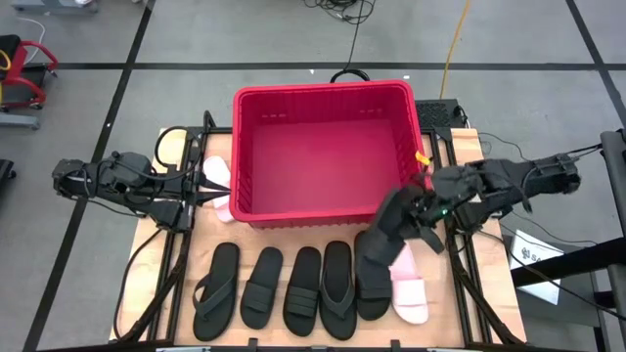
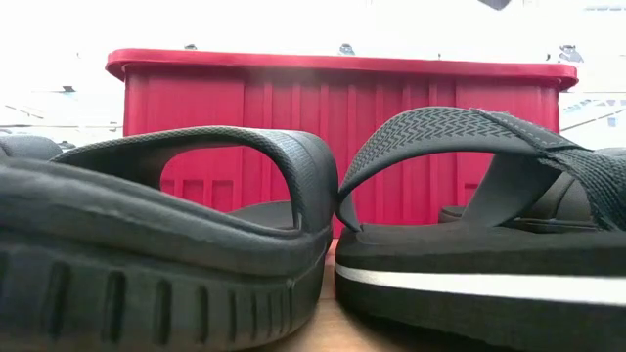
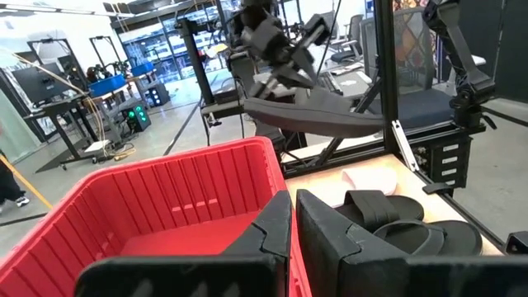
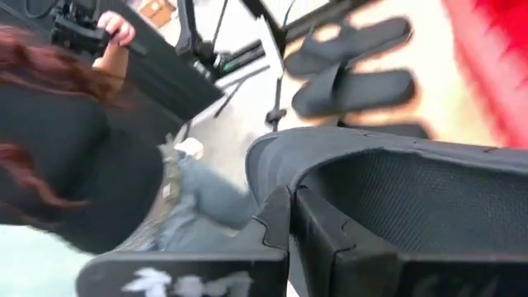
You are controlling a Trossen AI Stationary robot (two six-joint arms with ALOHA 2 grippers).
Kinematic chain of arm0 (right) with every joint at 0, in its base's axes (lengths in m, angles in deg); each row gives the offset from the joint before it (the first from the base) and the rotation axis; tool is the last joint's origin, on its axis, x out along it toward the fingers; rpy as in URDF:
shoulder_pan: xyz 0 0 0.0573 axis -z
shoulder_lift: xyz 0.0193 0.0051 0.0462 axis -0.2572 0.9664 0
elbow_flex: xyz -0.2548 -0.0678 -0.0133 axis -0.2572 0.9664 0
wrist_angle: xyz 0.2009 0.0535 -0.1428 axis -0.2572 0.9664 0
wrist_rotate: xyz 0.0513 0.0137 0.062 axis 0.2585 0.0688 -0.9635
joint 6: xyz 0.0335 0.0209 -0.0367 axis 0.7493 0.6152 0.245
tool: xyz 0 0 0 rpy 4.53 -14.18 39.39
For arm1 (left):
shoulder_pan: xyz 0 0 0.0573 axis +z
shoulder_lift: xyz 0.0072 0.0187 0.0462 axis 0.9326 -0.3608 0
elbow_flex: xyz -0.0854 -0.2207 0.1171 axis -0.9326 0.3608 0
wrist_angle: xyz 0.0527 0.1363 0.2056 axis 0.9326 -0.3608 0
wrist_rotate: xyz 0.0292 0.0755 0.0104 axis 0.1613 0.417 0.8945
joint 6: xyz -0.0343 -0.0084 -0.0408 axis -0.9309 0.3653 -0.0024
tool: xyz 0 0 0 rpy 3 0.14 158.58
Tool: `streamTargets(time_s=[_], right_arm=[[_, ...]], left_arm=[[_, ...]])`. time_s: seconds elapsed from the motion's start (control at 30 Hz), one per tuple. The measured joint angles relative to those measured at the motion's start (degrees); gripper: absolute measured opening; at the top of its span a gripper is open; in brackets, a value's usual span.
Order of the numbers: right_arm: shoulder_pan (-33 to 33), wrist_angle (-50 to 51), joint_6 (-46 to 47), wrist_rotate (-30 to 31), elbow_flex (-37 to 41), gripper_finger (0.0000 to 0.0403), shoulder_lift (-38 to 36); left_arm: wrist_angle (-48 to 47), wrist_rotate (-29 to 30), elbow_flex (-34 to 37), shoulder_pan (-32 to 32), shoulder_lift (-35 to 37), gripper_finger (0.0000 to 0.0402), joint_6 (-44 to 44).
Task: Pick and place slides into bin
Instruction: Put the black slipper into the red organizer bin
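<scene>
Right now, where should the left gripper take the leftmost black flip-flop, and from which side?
Pinch the flip-flop sole's left edge at mid-length, coming from above: it lies flat and that side is free, while a wide-strap slide crowds its right.

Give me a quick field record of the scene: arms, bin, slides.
right gripper: by the bin's near right corner, jaws shut on a black slide lifted off the table
left gripper: at the bin's left side, over a pink slide, jaws closed, holding nothing
bin: red, no slides inside
row on table: two black flip-flops, three black slides, one pink at the right end
person: seen in right wrist view, beyond the table
</scene>
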Motion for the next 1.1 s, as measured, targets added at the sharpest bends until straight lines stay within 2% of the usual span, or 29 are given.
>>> streamTargets(time_s=[0.37,0.6,0.77,1.0,1.1], right_arm=[[15.4,-0.4,-18.1,2.0,0.0,0.0,0.1],[24.7,-7.7,-25.9,2.8,0.0,0.0,0.8],[31.1,-11.6,-30.8,2.7,0.0,0.0,3.7],[38.3,-12.1,-34.7,2.5,0.1,0.0,9.7],[40.9,-12.5,-36.7,-1.1,0.1,0.0,12.2]], left_arm=[[0.1,0.0,0.0,0.0,0.0,0.0026,0.0],[0.1,2.2,0.0,0.0,0.0,0.0026,0.0],[0.1,3.9,0.0,0.0,0.0,0.0026,0.0],[0.2,4.6,0.0,0.0,0.0,0.0026,-0.4],[0.5,5.9,0.0,0.0,0.0,0.0026,-1.1]])
